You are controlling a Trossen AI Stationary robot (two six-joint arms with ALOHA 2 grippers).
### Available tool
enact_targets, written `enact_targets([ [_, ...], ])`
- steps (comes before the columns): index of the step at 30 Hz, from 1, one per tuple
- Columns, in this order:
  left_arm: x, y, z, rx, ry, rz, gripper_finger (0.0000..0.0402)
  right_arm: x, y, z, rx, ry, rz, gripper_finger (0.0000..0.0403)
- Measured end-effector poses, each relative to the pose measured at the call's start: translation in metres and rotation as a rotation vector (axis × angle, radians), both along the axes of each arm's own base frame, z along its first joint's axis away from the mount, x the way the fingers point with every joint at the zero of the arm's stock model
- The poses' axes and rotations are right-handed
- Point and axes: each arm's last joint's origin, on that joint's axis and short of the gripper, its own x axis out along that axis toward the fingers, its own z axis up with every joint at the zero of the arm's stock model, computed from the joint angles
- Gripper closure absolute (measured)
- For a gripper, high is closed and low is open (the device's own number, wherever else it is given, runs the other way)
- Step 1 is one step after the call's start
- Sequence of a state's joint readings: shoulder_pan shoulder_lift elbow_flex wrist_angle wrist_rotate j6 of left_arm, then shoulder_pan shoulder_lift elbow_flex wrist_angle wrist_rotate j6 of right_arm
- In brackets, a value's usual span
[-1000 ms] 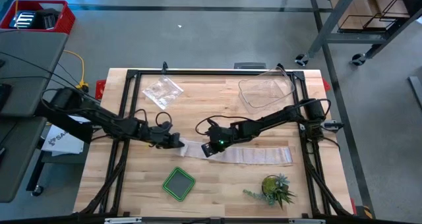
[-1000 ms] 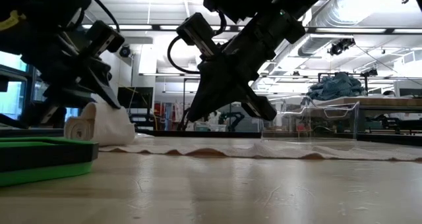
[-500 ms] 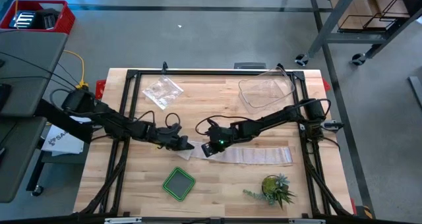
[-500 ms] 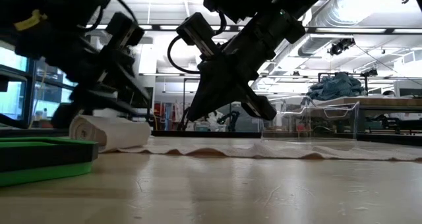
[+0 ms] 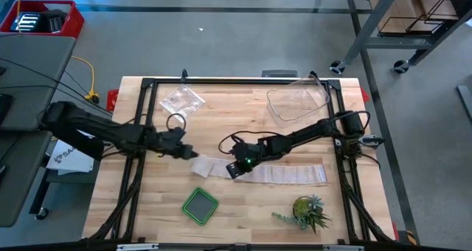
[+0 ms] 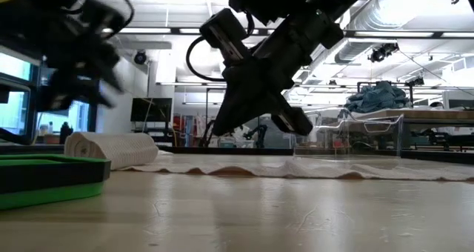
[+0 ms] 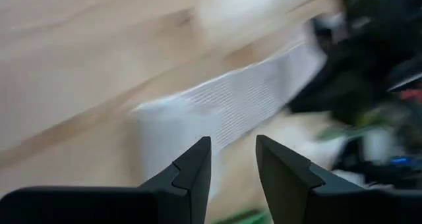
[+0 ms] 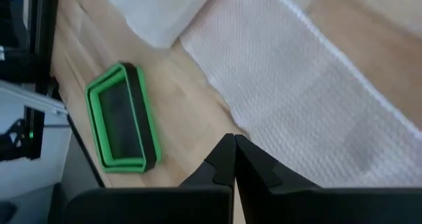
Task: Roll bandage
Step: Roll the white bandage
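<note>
Bandage (image 5: 258,170) gauze looks light, soft and limp, likely to slump or unwind unless its rolled end is pinched across the roll's width while the flat tail is pinned down. Nearest the low camera, the small rolled end (image 6: 111,148) lies on the wooden table (image 5: 243,214) beside the green tray (image 5: 200,205), with the unrolled strip running away from it to the right. The left gripper (image 5: 182,149) hovers just beside and above that roll, not touching it, its fingers (image 7: 191,171) a narrow gap apart and holding nothing. The right gripper (image 5: 234,167) hovers above the strip just past the roll, fingers (image 8: 227,161) pressed together, not pinning the cloth. Farther off are the clear plastic tub (image 5: 296,103) and crinkly bag (image 5: 181,101).
</note>
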State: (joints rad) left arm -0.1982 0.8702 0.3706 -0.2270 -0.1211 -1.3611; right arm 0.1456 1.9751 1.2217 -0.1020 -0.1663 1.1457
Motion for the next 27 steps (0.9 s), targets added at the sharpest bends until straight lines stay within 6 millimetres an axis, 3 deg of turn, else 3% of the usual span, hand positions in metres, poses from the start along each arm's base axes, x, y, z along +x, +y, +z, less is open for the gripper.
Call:
enact_targets([
  [3,-0.015,-0.004,0.000,-0.010,0.064,-0.019,0.0286,-0.001,0.004,0.000,0.007,0.006,0.017,0.0403],
  [7,-0.020,-0.011,0.004,0.003,0.030,-0.072,0.0286,-0.001,0.006,0.000,0.010,0.004,0.027,0.0403],
  [14,-0.021,-0.012,-0.031,-0.087,-0.106,-0.021,0.0286,-0.002,0.005,0.000,-0.006,0.005,0.039,0.0403],
  [18,-0.019,-0.011,-0.027,-0.091,-0.211,0.053,0.0286,-0.003,0.004,-0.002,-0.020,0.022,0.029,0.0403],
  [27,-0.022,-0.013,-0.036,-0.165,-0.112,0.061,0.0286,-0.002,0.002,-0.009,-0.017,0.039,0.033,0.0403],
])
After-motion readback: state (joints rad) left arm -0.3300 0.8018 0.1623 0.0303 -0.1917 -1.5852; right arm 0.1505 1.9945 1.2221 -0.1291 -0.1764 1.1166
